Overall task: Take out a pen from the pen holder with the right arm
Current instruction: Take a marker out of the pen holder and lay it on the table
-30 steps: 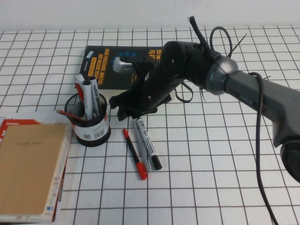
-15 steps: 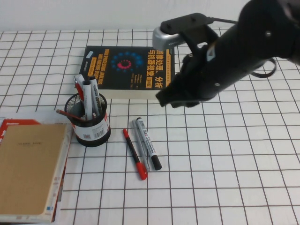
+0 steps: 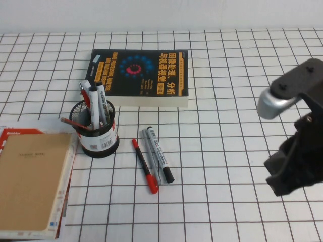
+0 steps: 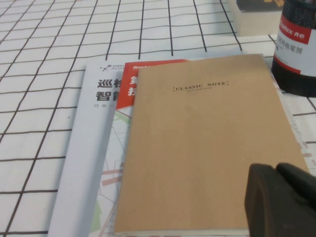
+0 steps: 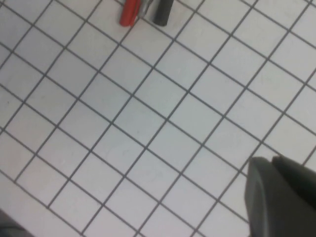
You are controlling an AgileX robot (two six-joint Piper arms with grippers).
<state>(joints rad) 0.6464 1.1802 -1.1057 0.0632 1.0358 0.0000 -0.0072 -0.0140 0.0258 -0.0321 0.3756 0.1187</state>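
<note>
I see the black mesh holder (image 3: 99, 135) upright, pens (image 3: 96, 103) standing in it; a red pen (image 3: 144, 166) and a grey marker (image 3: 157, 154) lie side by side just beside it.

White gridded worktop (image 5: 148, 123) fills the view; the right pincer (image 5: 270, 162) hangs above it, dark fingers pressed together, nothing between; well apart, a red pen (image 5: 129, 12) and black pen cap (image 5: 163, 11) lie side by side.
</note>
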